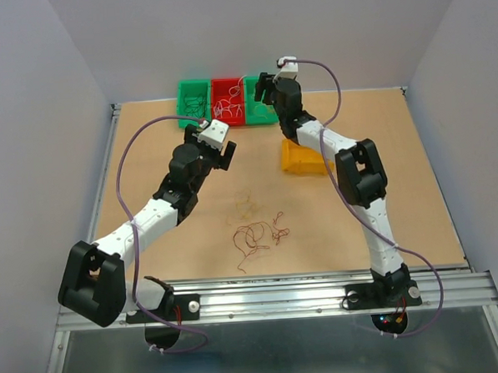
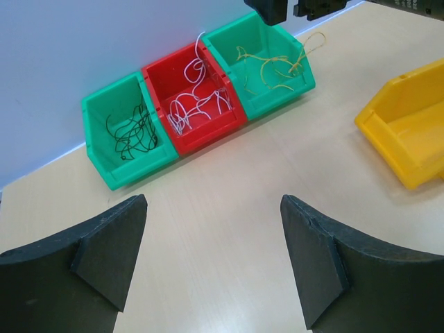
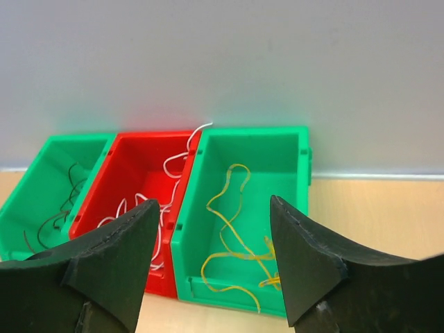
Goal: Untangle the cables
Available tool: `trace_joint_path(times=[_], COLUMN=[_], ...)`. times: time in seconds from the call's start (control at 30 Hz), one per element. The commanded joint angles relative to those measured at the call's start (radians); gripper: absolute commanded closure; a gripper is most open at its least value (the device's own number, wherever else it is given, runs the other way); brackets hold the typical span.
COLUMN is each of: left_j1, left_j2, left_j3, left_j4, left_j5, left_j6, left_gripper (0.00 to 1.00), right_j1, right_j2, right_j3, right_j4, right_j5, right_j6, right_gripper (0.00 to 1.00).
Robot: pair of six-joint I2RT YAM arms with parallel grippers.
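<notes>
The cables (image 1: pixel 256 234), a loose tangle of hair-thin curly wires in red and dark brown, lie on the light wooden table (image 1: pixel 383 196) in the lower middle of the top view, between the two arm bases. Just above the tangle there may be one pale yellowish strand (image 1: pixel 244 205), though it is too faint to be sure.

Further up, left of centre, the left gripper (image 2: pixel 212 208) hangs over bare table with its jaws spread wide and nothing between them. To the right of centre sits an empty yellow plastic bin (image 1: pixel 302 160).

At the far wall stands a row of three small plastic bins. The left green bin (image 2: pixel 139 170) holds dark wires (image 2: pixel 132 132), the red bin (image 2: pixel 208 137) holds white wires (image 2: pixel 191 107), and the right green bin (image 3: pixel 277 156) holds a yellow-orange wire (image 3: pixel 240 167). The right gripper (image 3: pixel 211 205) hovers over this last bin, jaws apart and empty.

The step in hand looks like sorting a yellow strand into that bin. To do it well, the right arm should rise straight up, clear of the rim, so that no curl clings to a finger and gets dragged out. In the left wrist view, one yellow loop seems to poke over the bin's edge, so it is worth avoiding. The next pick should take a single strand at the tangle's edge.
</notes>
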Motion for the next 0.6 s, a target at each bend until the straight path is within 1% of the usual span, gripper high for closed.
trace_joint_path(times=[0.0, 0.07, 0.2, 0.27, 0.37, 0.5, 0.57], left_j1=[0.003, 0.003, 0.003, 0.003, 0.005, 0.003, 0.003], left_j2=[-0.029, -0.028, -0.028, -0.026, -0.022, -0.026, -0.034], left_j3=[0.014, 0.014, 0.014, 0.015, 0.018, 0.020, 0.019], left_j4=[0.037, 0.034, 0.031, 0.033, 0.028, 0.020, 0.019], left_j5=[0.002, 0.001, 0.002, 0.008, 0.014, 0.016, 0.016], left_j6=[0.004, 0.003, 0.009, 0.009, 0.008, 0.003, 0.004], left_gripper=[0.11, 0.11, 0.11, 0.11, 0.11, 0.11, 0.11], right_j1=[-0.017, -0.023, -0.029, -0.033, -0.047, -0.049, -0.049], right_j2=[0.048, 0.081, 0.088, 0.056, 0.010, -0.024, -0.026], right_j3=[0.120, 0.176, 0.212, 0.186, 0.078, -0.001, -0.015], right_j4=[-0.116, -0.128, -0.215, -0.238, -0.249, -0.246, -0.246], right_j5=[-0.095, -0.106, -0.100, -0.084, -0.083, -0.093, -0.115], right_j6=[0.027, 0.038, 0.039, 0.045, 0.081, 0.107, 0.125], right_gripper=[0.31, 0.31, 0.31, 0.31, 0.32, 0.32, 0.32])
